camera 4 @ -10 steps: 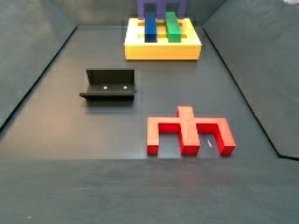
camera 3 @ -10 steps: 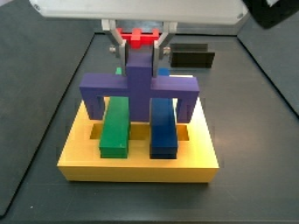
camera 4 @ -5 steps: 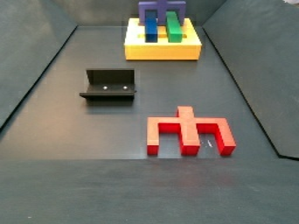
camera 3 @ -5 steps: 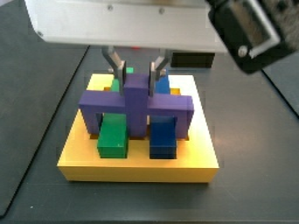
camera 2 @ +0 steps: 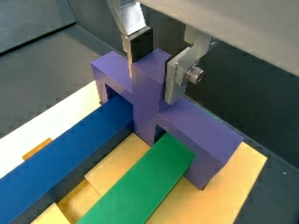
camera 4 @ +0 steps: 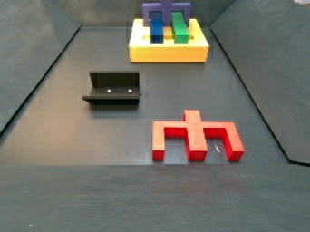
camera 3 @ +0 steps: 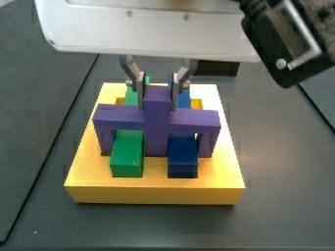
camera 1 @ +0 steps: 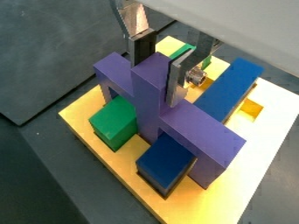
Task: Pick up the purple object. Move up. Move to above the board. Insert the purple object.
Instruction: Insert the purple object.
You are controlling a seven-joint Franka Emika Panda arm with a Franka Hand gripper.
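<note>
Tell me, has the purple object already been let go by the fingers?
No, in a wrist view the gripper has its fingers pressed against the raised stub of the purple object, which straddles the green bar and blue bar.

Even, bright overhead light casts soft shadows; all views are slightly soft, with the hand (camera 3: 157, 76) above the board (camera 3: 156, 182) blurred.

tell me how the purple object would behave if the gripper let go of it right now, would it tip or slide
Probably neither: the purple object straddles the green bar and blue bar on the board, its legs down at either side. It looks rigid, blocky and flat-faced, so rolling seems unlikely. The gripper grips only its narrow central stub, so it might shift slightly.
</note>
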